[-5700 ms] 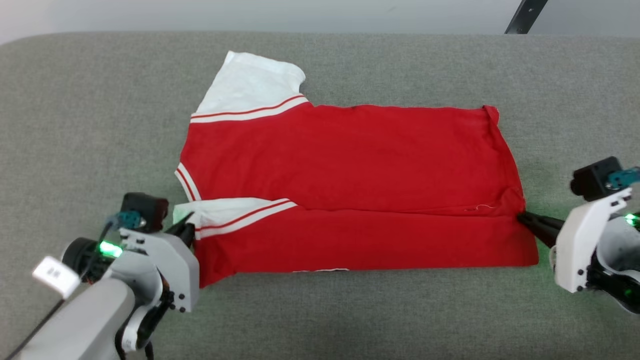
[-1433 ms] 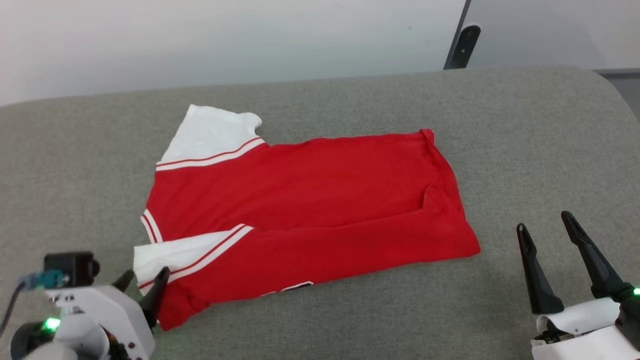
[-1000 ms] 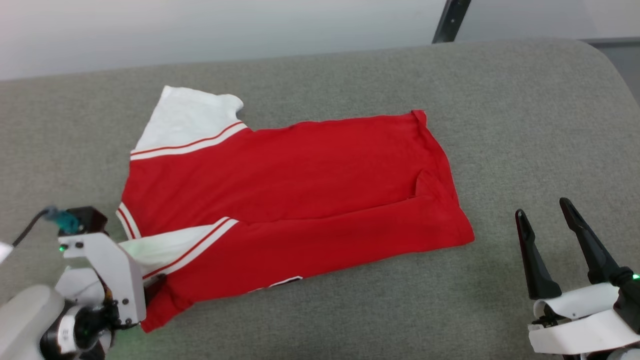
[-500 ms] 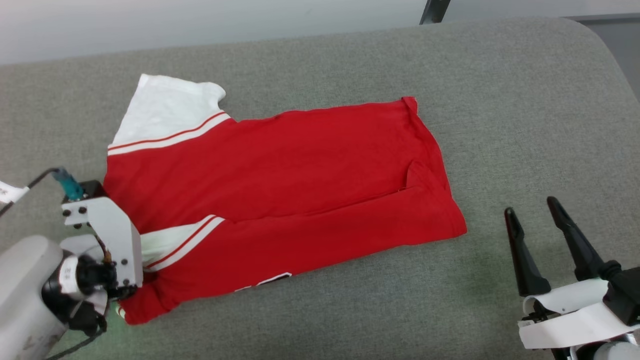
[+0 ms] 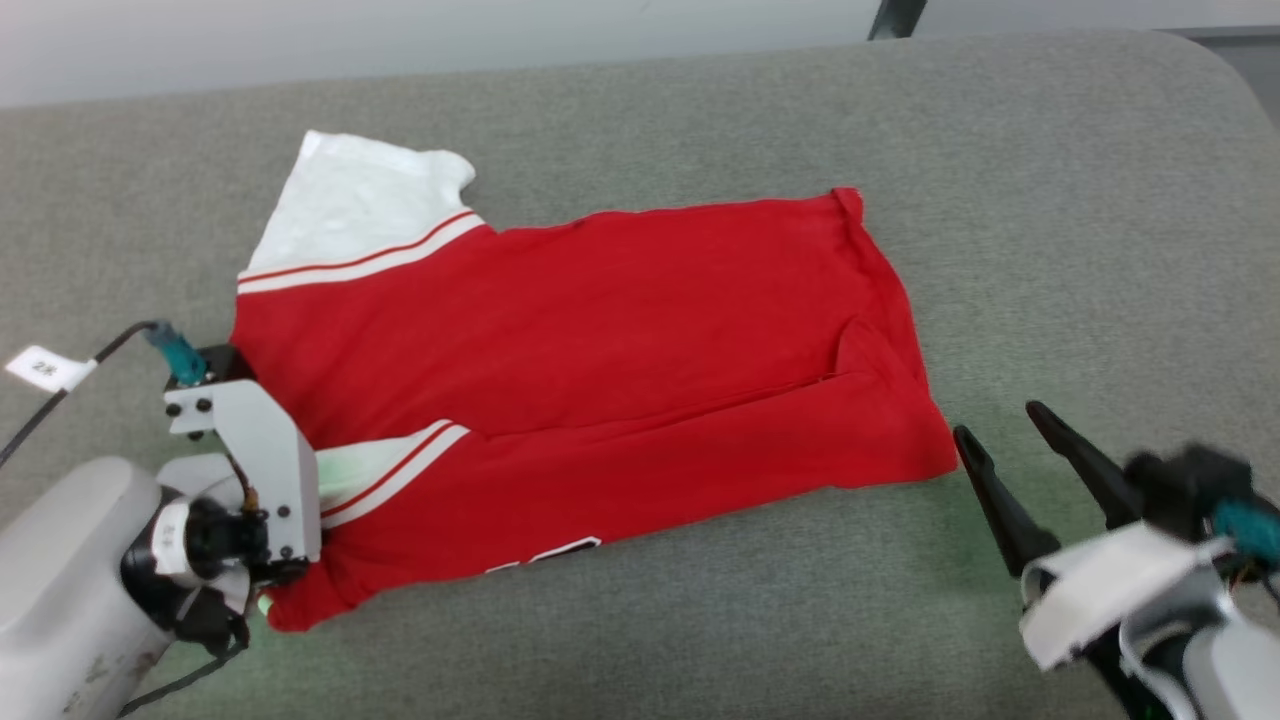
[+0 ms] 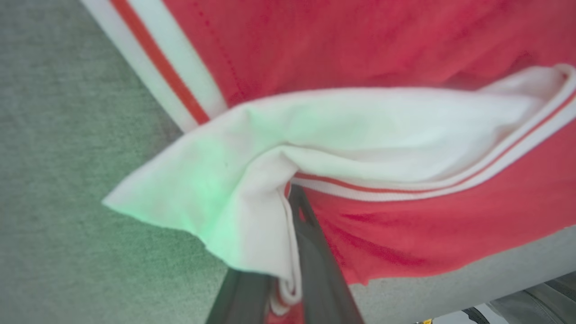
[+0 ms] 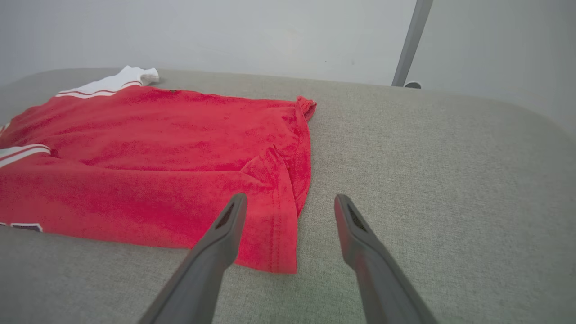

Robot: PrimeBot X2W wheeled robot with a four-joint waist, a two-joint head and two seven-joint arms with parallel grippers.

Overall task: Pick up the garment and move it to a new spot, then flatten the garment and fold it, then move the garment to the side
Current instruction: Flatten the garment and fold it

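The garment, a red shirt with white sleeves and stripe trim, lies folded lengthwise on the grey padded table. My left gripper is shut on the near white sleeve, with cloth bunched between its dark fingers. In the head view its fingers are hidden behind the white wrist bracket at the garment's lower left. My right gripper stands open just right of the garment's lower right corner, touching nothing. In the right wrist view that hem corner shows between the same gripper's open fingers.
The table's rounded far right corner and back edge border a pale wall. A dark post rises behind the table. A cable with a white tag hangs by my left arm. Bare grey surface lies right of and in front of the garment.
My left gripper has shut on the near sleeve. The right gripper has leaned left, closer to the garment's lower right corner, still open. The head camera has shifted a little.
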